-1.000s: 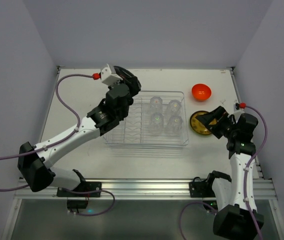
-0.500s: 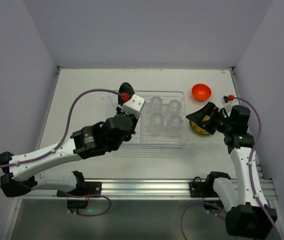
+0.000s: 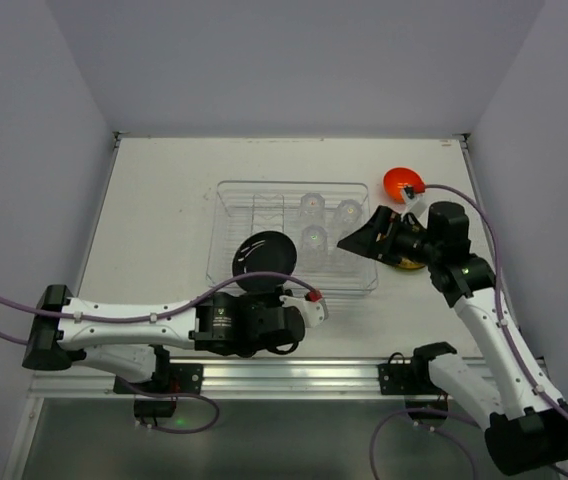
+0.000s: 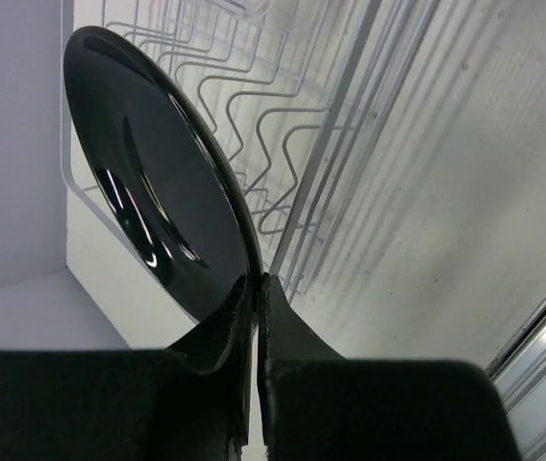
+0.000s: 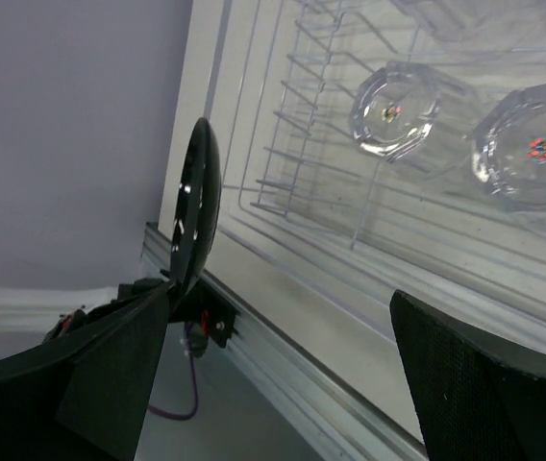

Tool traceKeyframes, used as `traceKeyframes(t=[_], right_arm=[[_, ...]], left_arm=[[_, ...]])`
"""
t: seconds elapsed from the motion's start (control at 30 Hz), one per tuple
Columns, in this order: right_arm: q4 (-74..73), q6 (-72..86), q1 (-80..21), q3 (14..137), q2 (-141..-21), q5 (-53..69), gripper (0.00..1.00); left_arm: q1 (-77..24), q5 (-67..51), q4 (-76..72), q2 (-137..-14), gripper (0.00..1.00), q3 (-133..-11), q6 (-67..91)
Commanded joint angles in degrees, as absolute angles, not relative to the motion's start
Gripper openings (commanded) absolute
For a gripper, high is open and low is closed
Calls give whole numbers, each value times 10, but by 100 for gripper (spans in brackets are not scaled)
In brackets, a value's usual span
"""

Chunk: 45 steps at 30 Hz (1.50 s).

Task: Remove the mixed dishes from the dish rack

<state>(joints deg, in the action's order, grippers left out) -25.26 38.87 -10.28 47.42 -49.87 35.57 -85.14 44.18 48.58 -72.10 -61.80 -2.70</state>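
Observation:
My left gripper (image 3: 264, 294) is shut on the rim of the black round plate (image 3: 265, 262) and holds it tilted above the near left part of the clear dish rack (image 3: 226, 200). In the left wrist view the gripper (image 4: 257, 280) pinches the plate (image 4: 153, 187) over the rack's wires (image 4: 287, 115). Several clear tumblers (image 3: 311, 205) stand in the rack's right half. My right gripper (image 3: 362, 232) is open and empty over the rack's right edge. It hides most of the yellow-green plate (image 3: 405, 263). The orange-red bowl (image 3: 402, 183) sits on the table at the far right.
The right wrist view shows my open right gripper (image 5: 283, 384), two tumblers (image 5: 395, 110) in the rack (image 5: 283, 240), the black plate edge-on (image 5: 194, 206) and the metal rail (image 5: 292, 370) at the table's near edge. My left arm (image 3: 134, 318) lies along that edge.
My left arm swung from the rack's far left to the near side, carrying the black plate down and toward me. My right gripper moved left from the yellow-green plate to the rack's right edge.

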Motion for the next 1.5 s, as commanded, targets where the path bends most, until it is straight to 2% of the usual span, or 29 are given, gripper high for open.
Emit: traceKeyframes(t=[0.0, 0.2, 0.6, 0.7, 0.9, 1.1, 1.17, 1.27, 1.4, 1.43, 1.47], right_arm=[[-231, 418, -157, 480, -500, 337, 99], [-182, 453, -231, 456, -522, 346, 97], [-168, 468, -296, 472, -571, 318, 89], [-168, 470, -301, 468, -573, 302, 83], [-134, 501, -316, 448, -577, 285, 63], [-105, 523, -339, 446, -599, 268, 59], [-105, 525, -350, 450, -608, 258, 55], [-98, 526, -362, 450, -620, 250, 45], [-88, 529, -367, 441, -620, 240, 15], [-90, 529, -367, 440, -615, 236, 2], [-91, 530, -367, 439, -613, 226, 0]], left_arm=[[-871, 441, 497, -716, 0, -621, -129], [-908, 437, 488, -722, 0, -628, -185], [-914, 439, 466, -729, 0, -621, -214], [-915, 440, 464, -733, 0, -618, -217], [-915, 443, 456, -737, 0, -609, -219], [-916, 447, 443, -742, 0, -603, -223], [-916, 447, 439, -743, 0, -601, -224], [-916, 448, 436, -741, 0, -597, -226], [-917, 454, 434, -742, 0, -591, -226], [-917, 456, 433, -741, 0, -590, -225], [-916, 458, 432, -741, 0, -588, -226]])
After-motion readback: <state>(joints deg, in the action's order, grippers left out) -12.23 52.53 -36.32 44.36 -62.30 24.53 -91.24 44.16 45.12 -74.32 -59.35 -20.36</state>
